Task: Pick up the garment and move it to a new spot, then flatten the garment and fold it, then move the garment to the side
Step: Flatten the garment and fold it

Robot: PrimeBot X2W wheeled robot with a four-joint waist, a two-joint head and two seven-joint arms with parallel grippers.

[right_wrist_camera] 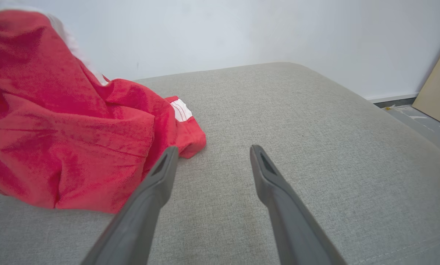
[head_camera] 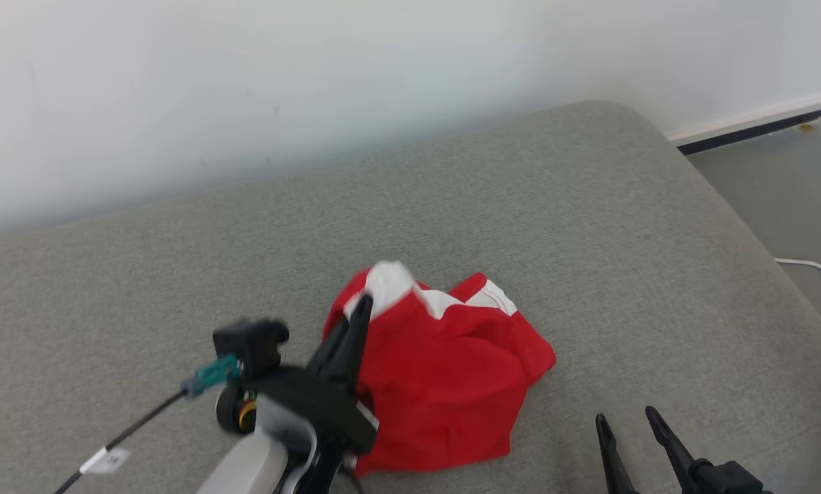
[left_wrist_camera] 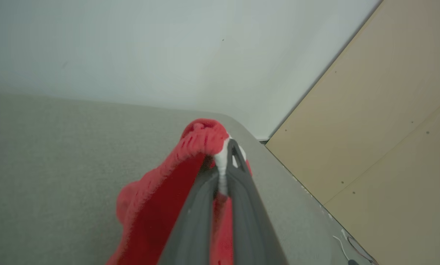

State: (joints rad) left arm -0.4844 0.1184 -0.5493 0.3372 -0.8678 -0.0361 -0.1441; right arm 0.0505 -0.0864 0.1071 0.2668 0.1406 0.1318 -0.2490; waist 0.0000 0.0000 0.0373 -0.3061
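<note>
"Red and white soft cloth garment, where is it?"

"It sits in a bunched heap on the big grey fabric cushion. It is about halfway between the cushion's left edge and its right edge, well away from the far edge by the white wall."

"Is it flat?"

"No, it is all crumpled. Its bottom rests on the cushion and its top is pulled up into a peak. One red flap with a white band points toward the right edge."

"What holds the peak up?"

"The left gripper. Its two long dark fingers are pressed together on a white strip at the top of the garment. From the left wrist you can see that strip squeezed tight between them."

"And the other one?"

"The right gripper hangs low over the cushion, nearer the right edge. Its fingers are spread wide and nothing is between them. It is near the garment but not touching it."

"What else is around?"

"A grey floor lies past the right edge, with a thin white cable on it. A tan board stands by the wall."
</note>
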